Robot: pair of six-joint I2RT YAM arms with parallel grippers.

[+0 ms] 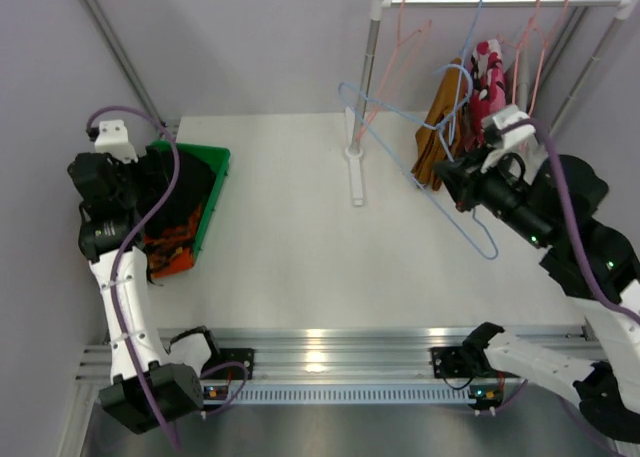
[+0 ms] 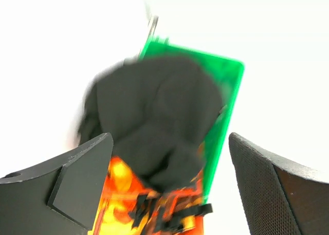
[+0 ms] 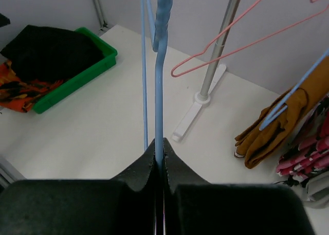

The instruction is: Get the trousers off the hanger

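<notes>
The left gripper (image 2: 169, 142) is wide open over the black trousers (image 2: 154, 111) and orange trousers (image 2: 128, 194) in the bin (image 2: 226, 106), while the right gripper (image 3: 159, 147) pinches a blue hanger (image 3: 159, 65) near the hanging brown trousers (image 1: 437, 127) and pink trousers (image 1: 487, 77).

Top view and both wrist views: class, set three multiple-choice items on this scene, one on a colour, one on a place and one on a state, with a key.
1. The hanger in the right gripper is: A pink; B blue; C white.
2. The black trousers lie: A on that hanger; B in the green tray; C in the right gripper.
3. The left gripper is: A open, holding nothing; B shut on trousers; C shut on a hanger.

Key: B, blue wire runs between the shut jaws. B, they lie on the orange trousers in the tray. A, its fingers stand wide apart above the tray.
</notes>
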